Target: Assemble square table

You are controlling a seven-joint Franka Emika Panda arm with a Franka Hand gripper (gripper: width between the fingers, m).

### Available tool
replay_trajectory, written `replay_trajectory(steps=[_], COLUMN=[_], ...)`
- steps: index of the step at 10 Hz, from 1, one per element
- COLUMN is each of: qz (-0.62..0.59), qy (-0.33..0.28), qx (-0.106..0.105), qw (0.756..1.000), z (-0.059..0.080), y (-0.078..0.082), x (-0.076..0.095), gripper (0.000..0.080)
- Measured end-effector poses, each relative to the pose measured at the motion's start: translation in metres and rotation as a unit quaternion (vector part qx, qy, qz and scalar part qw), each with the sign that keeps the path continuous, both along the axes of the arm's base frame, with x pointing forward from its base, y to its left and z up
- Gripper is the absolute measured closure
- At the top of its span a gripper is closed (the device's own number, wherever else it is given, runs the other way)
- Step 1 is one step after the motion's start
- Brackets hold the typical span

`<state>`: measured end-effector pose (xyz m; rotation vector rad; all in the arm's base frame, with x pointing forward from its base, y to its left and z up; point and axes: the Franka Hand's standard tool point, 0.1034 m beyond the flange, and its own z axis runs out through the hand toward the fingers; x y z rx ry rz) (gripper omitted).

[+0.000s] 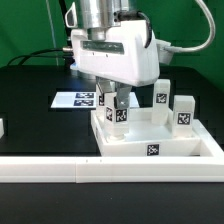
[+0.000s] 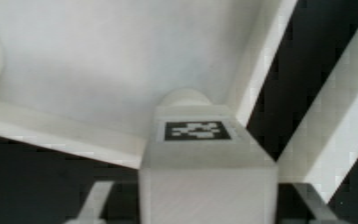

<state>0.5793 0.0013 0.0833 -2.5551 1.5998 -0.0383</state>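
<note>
The gripper [image 1: 117, 100] is clamped on a white leg [image 1: 120, 113], holding it upright over a corner of the square table top [image 1: 150, 148], which sits against the white rail [image 1: 60, 170], probably to seat it beside the three standing legs [image 1: 161, 97].

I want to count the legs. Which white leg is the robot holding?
The leg at the tabletop's corner on the exterior view's left, clamped in the tool. The other three legs stand free.
</note>
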Motion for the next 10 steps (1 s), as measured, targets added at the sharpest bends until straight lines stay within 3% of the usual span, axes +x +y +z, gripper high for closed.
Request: replay_trajectory(steps=[1, 2, 3, 4, 10], qz=[0.008, 0.028, 0.057, 0.11, 0.352], qy=[0.0, -0.002, -0.004, -0.008, -0.028], qx=[-0.001, -0.002, -0.005, -0.01, -0.032], qw=[1.0, 1.0, 0.998, 0.994, 0.935], z=[-0.0003, -0.0004, -0.0011, -0.0023, -0.0045], y=[0.0005, 0.0005, 0.0, -0.0004, -0.0015], x=[-0.0002, -0.0002, -0.0005, -0.001, -0.002], gripper=[0.0425, 0.0289, 0.0289, 0.018, 0.0151])
